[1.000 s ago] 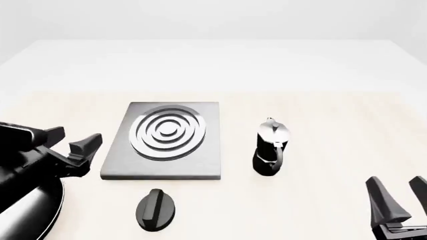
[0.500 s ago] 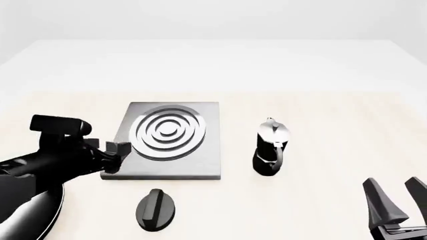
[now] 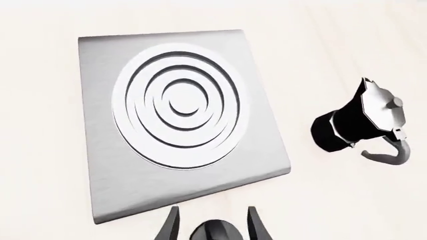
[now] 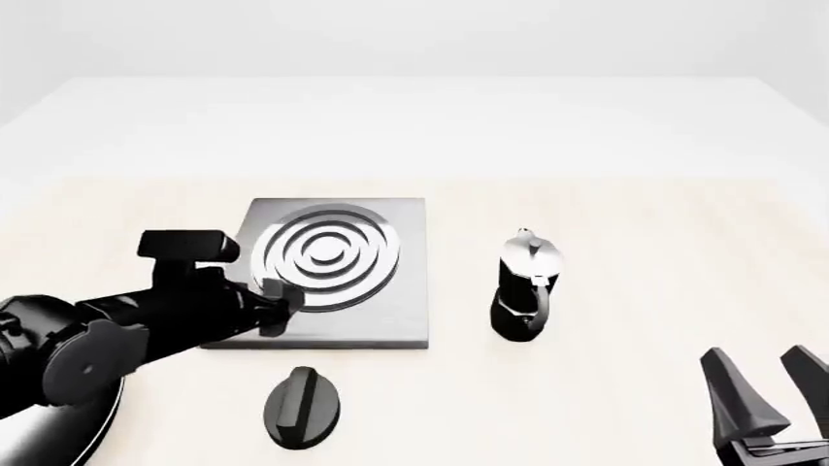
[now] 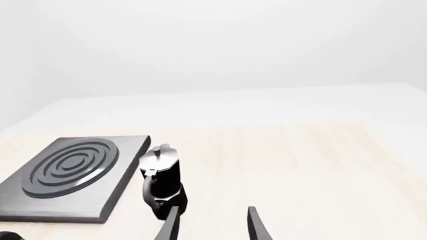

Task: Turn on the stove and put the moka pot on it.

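Stove (image 4: 324,277): flat on the table, knob (image 4: 302,406) apart at its near side.
Moka pot (image 4: 525,286): upright right of stove, bare table all round.
Left gripper (image 4: 275,303): over stove's near-left edge, jaws apart, empty.
Right gripper (image 4: 767,400): near-right corner, open, empty.

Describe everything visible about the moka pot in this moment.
The moka pot stands upright on the table, to the right of the stove with a clear gap between them. Its lower body is glossy black and faceted, narrowing at the waist; the upper part is shiny silver with a small knob on the lid. A curved dark handle arcs down the side facing the front camera. No end effector touches it; it rests on the table alone, not on the burner rings.
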